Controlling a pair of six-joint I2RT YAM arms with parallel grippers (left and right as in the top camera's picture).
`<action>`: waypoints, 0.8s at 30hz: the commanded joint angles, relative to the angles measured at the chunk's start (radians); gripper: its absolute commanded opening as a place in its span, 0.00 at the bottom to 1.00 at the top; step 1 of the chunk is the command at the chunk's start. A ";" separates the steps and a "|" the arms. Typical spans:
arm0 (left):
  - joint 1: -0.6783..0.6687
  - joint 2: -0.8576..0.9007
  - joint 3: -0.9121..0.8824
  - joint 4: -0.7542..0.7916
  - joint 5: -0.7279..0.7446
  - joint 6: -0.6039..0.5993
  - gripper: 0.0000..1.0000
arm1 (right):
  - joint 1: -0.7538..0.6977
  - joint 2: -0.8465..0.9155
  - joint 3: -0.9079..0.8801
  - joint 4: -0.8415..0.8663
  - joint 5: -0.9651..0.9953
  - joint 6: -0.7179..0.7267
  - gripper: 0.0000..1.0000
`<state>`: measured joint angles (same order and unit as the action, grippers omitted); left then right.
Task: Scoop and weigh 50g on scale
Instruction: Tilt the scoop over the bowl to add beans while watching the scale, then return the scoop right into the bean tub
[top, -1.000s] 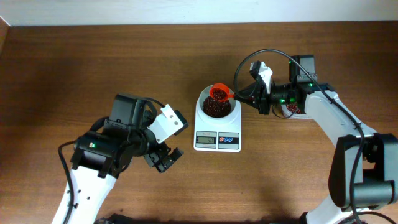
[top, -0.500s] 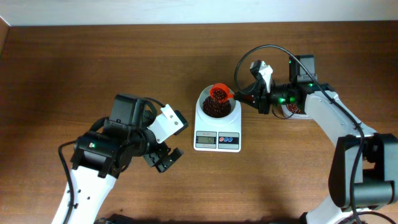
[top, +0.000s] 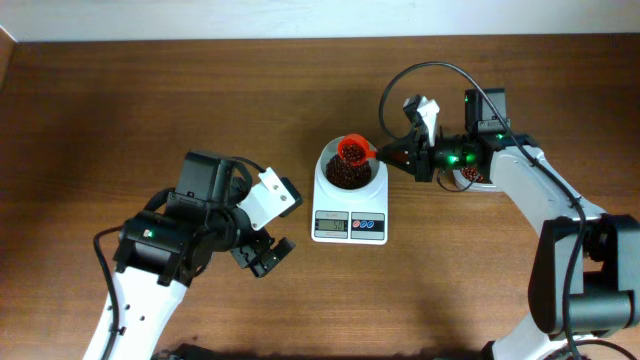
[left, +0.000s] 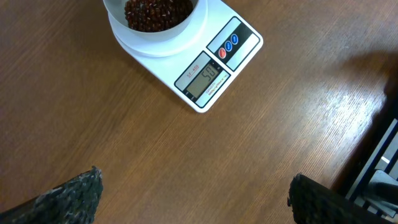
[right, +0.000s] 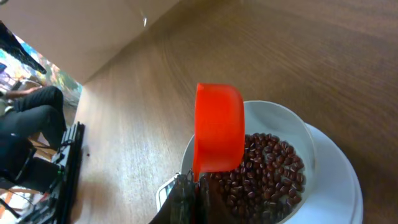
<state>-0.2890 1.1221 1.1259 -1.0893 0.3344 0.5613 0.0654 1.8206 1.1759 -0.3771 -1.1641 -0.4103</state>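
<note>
The right claw (top: 392, 156) was pinched shut on the thin handle of the orange-red measuring scoop (top: 352, 150). It held the scoop's cup over the rear rim of the scale's white bowl (top: 371, 180). In the right wrist view the dark fingers (right: 186, 198) met tightly at the base of the scoop, which hung just above the heap of red-brown beans (right: 267, 168) in the bowl. Whether any beans were inside the scoop could not be told from that angle.

The left claw (top: 264, 255) stood wide open and held nothing. It hovered over bare tabletop (top: 150, 100) to the left of the scale (top: 349, 226) and well apart from it. Its wrist camera looked down on the scale's grey display (left: 205, 79), whose digits seemed to read 50, though not sharply.

More beans showed in a clear tub (top: 470, 176) that was mostly hidden under the right arm.

Compared with a second before, little had changed. The scoop stayed over the same part of the bowl, the right claw and its cable had shifted only slightly, and the left arm had not moved.
</note>
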 joint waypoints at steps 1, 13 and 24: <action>0.004 0.000 0.000 -0.001 0.018 0.019 0.99 | 0.006 0.015 -0.005 0.000 -0.014 0.096 0.04; 0.004 0.000 0.000 -0.001 0.018 0.019 0.99 | -0.033 0.015 -0.005 0.000 -0.176 0.269 0.04; 0.004 0.000 0.000 -0.001 0.018 0.019 0.99 | -0.235 0.015 -0.005 -0.007 -0.247 0.296 0.04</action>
<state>-0.2890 1.1221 1.1259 -1.0893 0.3340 0.5613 -0.1127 1.8206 1.1759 -0.3779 -1.3464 -0.1215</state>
